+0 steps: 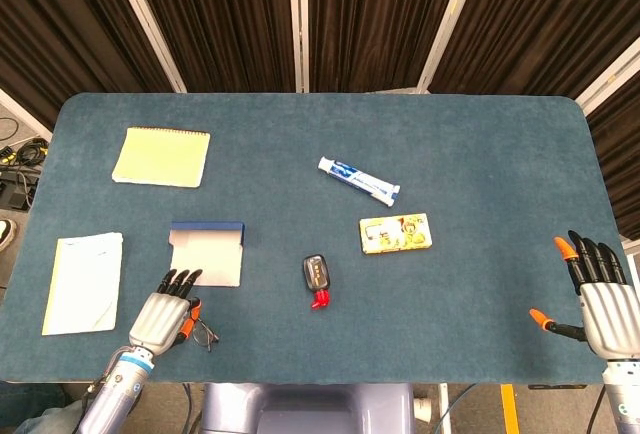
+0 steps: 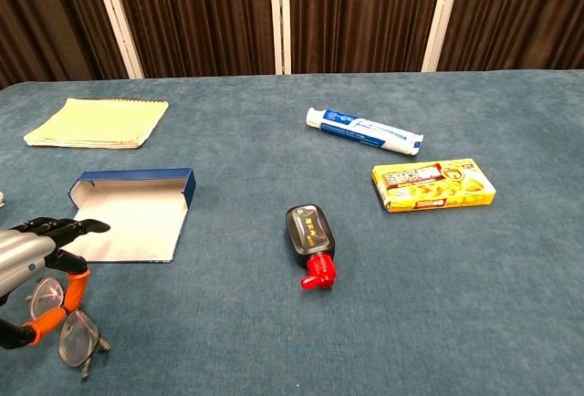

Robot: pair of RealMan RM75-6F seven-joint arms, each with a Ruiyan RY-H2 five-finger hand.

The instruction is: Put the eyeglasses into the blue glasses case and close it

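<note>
Pinching eyeglasses with left hand at lower left | blue glasses case lying open — insertion, closing pending | right hand idling, fingers apart

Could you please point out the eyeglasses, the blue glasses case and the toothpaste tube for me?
eyeglasses [image 2: 77, 339], chest view, lower lens.
blue glasses case [image 2: 128, 221], chest view, white inside.
toothpaste tube [image 2: 365, 130], chest view, middle of tube.

Our left hand sits low at the table's near left corner, fingers stretched forward, orange-tipped thumb and a finger pinching the eyeglasses. Our right hand hangs at the near right corner, palm down, fingers spread apart, holding nothing.
</note>
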